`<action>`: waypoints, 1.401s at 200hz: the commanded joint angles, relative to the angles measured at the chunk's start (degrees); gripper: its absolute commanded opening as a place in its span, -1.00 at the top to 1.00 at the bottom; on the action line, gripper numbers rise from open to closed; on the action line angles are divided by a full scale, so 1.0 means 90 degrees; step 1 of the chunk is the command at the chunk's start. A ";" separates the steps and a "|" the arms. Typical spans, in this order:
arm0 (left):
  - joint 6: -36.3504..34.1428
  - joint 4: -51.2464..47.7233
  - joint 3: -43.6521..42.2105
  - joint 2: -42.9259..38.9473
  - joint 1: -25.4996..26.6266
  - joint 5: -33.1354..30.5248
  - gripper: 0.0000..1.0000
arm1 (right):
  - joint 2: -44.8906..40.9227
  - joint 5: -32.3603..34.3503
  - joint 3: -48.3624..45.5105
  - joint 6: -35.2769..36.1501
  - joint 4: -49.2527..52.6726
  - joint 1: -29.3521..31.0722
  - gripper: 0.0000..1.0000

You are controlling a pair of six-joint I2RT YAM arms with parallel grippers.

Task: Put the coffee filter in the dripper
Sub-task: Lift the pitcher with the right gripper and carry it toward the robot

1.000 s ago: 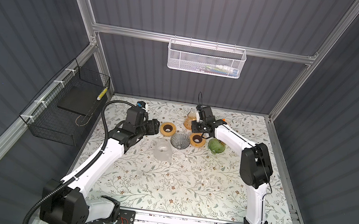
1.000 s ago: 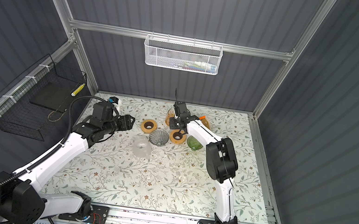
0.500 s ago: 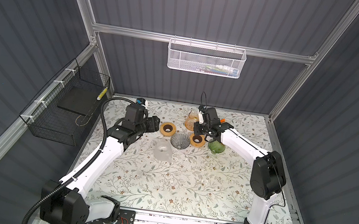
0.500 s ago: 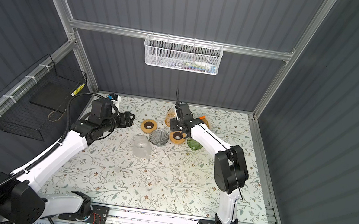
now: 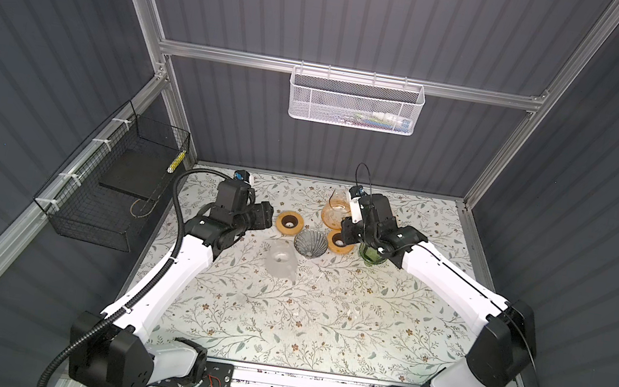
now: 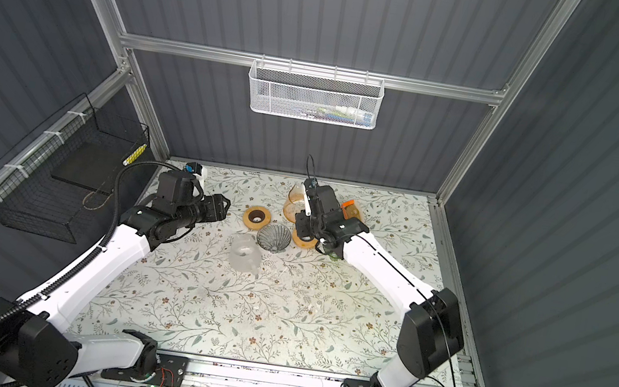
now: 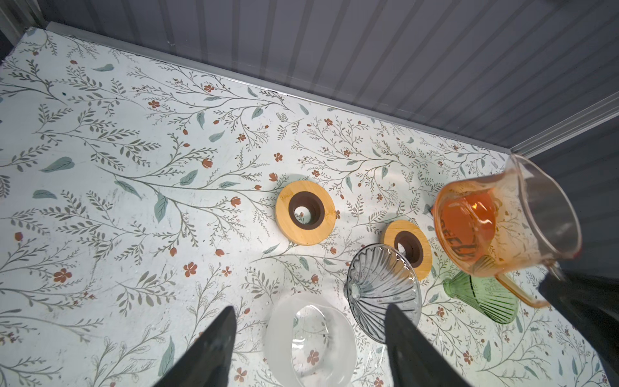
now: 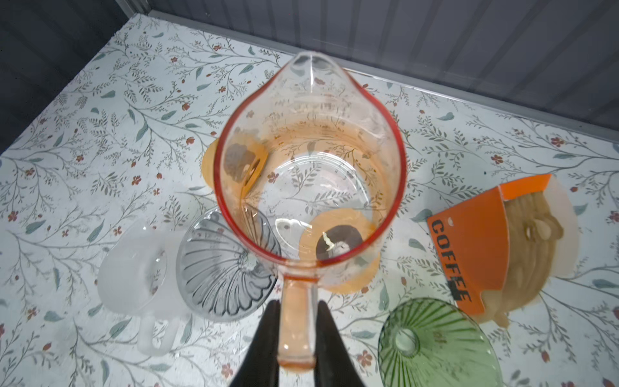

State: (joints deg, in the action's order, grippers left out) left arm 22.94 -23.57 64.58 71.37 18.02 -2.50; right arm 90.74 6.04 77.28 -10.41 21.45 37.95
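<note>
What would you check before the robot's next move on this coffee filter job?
1. Grip: ok, right gripper shut on the orange carafe handle.
2. Free hand: ok, left gripper open, empty.
3. Filters reachable: ok, filter pack lies uncovered.
4. Filter in place: not ok, grey dripper and green dripper both empty.
5. Intended dripper: cannot tell.

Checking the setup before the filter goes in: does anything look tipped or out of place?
Yes. The grey dripper lies tipped on its side beside a wooden ring, not seated on it; the green dripper looks tipped too. The right gripper holds the orange carafe by its handle.
</note>
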 commanded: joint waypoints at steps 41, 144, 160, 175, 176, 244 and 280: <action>-0.0107 -0.0378 0.0280 -0.0108 -0.0010 -0.0056 -0.41 | -0.1751 0.0301 -0.1059 -0.0497 0.0399 0.0691 1.00; -0.0205 -0.0475 0.0316 -0.0062 -0.0010 -0.0199 -0.41 | -0.3109 0.1268 -0.2092 -0.1252 0.1540 0.2434 1.00; -0.0154 -0.0467 0.0366 -0.0040 -0.0010 -0.0118 -0.41 | -0.3103 0.1282 -0.2281 -0.1381 0.1492 0.2656 1.00; -0.0146 -0.0466 0.0374 -0.0054 -0.0010 -0.0051 -0.41 | -0.3074 0.1158 -0.2482 -0.1430 0.1378 0.2803 1.00; -0.0146 -0.0466 0.0369 -0.0057 -0.0010 -0.0053 -0.41 | -0.3067 0.1161 -0.2497 -0.1435 0.1372 0.2813 1.00; -0.0162 -0.0572 0.0258 -0.0256 -0.0010 -0.0054 -0.41 | -0.2618 0.0921 -0.2946 -0.1504 0.0880 0.3287 1.00; -0.0207 -0.0672 0.0262 -0.0277 -0.0005 -0.0099 -0.41 | -0.2283 0.0663 -0.2932 -0.1524 0.0472 0.3656 1.00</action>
State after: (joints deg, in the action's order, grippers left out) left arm 22.46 -27.55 65.84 70.22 18.02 -3.42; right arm 68.77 13.19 50.43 -23.59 31.11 68.82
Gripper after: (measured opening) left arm 0.705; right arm 0.170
